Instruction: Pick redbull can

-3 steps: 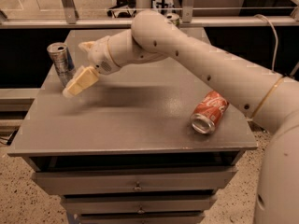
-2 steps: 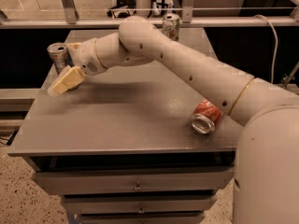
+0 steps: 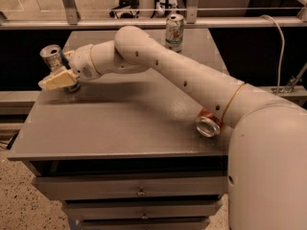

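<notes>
Three cans share the worktop [image 3: 120,128]. The one wanted, the redbull can [image 3: 51,56], leans to the left at about ten o'clock, close to the far left corner. It is slim and tall, so its narrow body suits a side grasp low on the wall. That would explain why the tool [image 3: 59,79] sits at its lower half rather than above the lid. The tool reaches in from the can's three o'clock side, touching it or very nearly so. I cannot tell whether it is spread around the can or closed on it, since its cream-coloured end covers the can's foot. The can's silver top shows above the wrist and the can looks to rest on the worktop, so I judge the lift not yet made.

The arm [image 3: 192,80] reaches from the robot's body [image 3: 268,176] at four o'clock diagonally across the worktop toward ten o'clock. Its elbow bends near twelve o'clock, the forearm slopes down to the left, and the wrist is turned so the tool meets the can level, from the side. This low, flat reach leaves the other cans untouched. The white-and-green can [image 3: 174,31] stands upright at twelve o'clock by the far edge, well apart from the tool. The red can [image 3: 209,124] lies on its side at four o'clock, partly hidden under the arm.
</notes>
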Controlling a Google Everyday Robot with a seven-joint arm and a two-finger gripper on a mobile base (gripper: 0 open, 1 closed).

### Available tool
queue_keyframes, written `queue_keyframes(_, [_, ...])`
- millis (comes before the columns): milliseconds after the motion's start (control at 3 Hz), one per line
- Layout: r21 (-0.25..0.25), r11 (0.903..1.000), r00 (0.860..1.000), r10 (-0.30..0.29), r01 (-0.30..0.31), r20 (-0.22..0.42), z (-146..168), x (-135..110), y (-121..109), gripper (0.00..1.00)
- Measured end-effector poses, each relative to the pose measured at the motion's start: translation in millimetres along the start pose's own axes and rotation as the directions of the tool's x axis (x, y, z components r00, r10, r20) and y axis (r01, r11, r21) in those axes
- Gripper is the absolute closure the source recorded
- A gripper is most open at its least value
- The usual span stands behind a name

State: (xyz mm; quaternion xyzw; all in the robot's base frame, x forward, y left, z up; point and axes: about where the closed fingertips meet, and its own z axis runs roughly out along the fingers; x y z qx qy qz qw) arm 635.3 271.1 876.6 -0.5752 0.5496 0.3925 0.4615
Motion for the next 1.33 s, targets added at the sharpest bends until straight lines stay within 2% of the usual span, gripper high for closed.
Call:
queue_keyframes(333, [0.037, 0.9993, 1.000, 0.005, -0.005, 0.013, -9, 0, -8, 0.64])
queue_keyframes(667, [0.080, 0.9968, 0.999, -0.008, 0.005, 0.040, -30, -10, -14, 0.86])
queue_keyframes(1000, [0.112, 0.9936, 0.997, -0.024, 0.016, 0.069, -57, -29, -16, 1.00])
queue_keyframes(1333, [0.117, 0.9931, 0.997, -0.023, 0.015, 0.071, -60, -29, -17, 1.00])
